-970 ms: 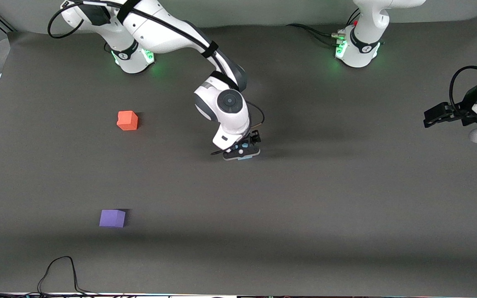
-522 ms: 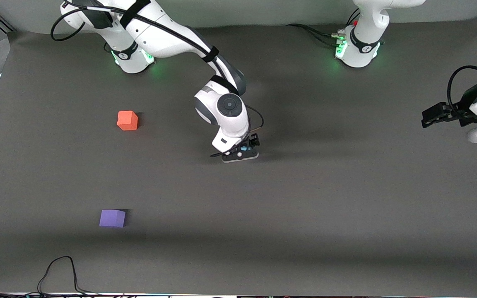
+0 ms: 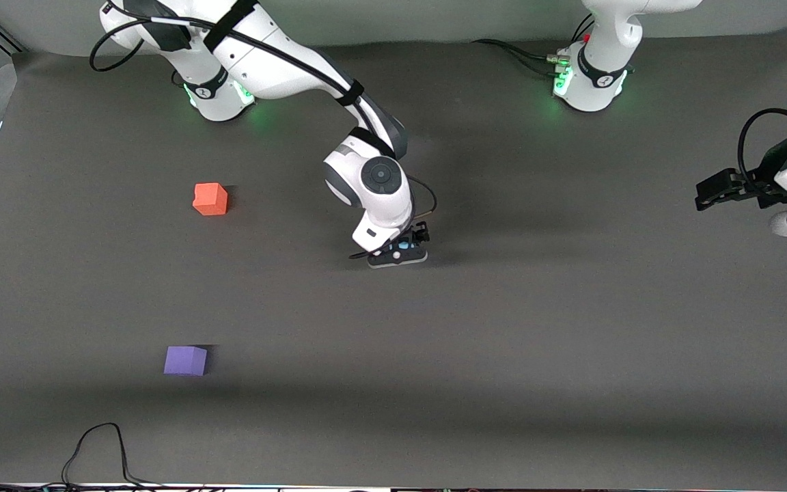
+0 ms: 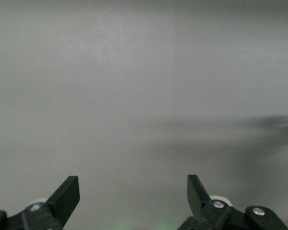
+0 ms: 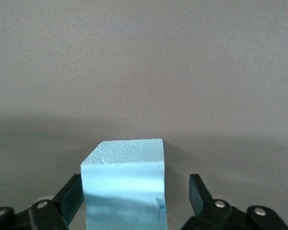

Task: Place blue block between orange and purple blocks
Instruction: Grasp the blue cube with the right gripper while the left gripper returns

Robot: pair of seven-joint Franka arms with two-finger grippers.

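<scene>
Near the middle of the surface (image 3: pixel 503 328), the blue block (image 5: pixel 122 184) is straddled by the right hand (image 3: pixel 404 250), whose fingers are spread and not yet closed on it. The orange block (image 3: pixel 210 199) and purple block (image 3: pixel 185 360) are seen toward the right arm's end. The left hand (image 4: pixel 133 201) is held open, waiting.

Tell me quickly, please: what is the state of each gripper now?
Left gripper: open, empty, waiting at the left arm's end of the table.
Right gripper: open around the blue block, with a gap at one finger; not gripped yet.
</scene>
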